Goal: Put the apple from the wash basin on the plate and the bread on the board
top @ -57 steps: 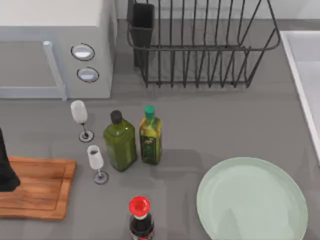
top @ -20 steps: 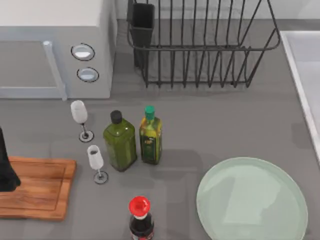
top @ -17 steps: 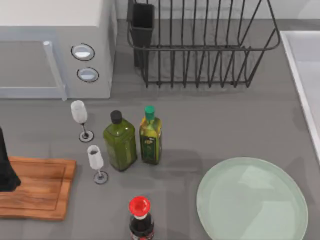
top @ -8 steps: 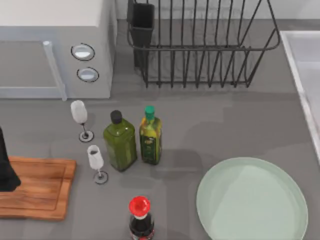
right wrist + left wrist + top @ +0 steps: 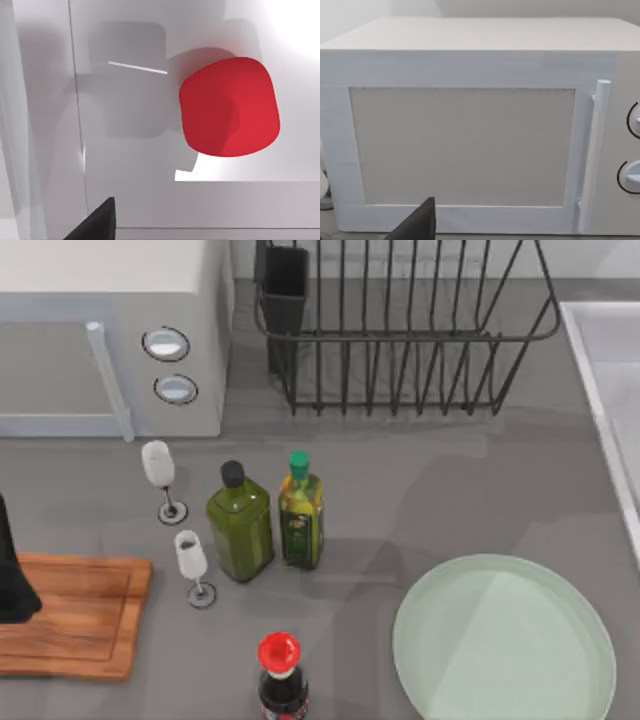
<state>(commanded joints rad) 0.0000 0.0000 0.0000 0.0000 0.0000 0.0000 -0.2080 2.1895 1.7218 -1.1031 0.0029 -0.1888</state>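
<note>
Right arm's wrist camera looks down on the apple (image 5: 228,107) lying in the wash basin (image 5: 125,165), at the worktop's right edge; one dark fingertip (image 5: 97,222) of the right claw shows near it, its spread impossible to tell. The plate (image 5: 505,640) lies bare, near the basin. Left arm (image 5: 12,565) parked over the board (image 5: 85,615), facing the microwave (image 5: 470,130). Right arm is judged nearer.

One apple (image 5: 229,107). One plate (image 5: 503,640). One board (image 5: 75,617). One wash basin (image 5: 605,390). Two wine glasses (image 5: 160,478), three bottles (image 5: 241,522), one microwave (image 5: 110,335) and one dish rack (image 5: 405,325) stand on the tabletop (image 5: 450,485).
</note>
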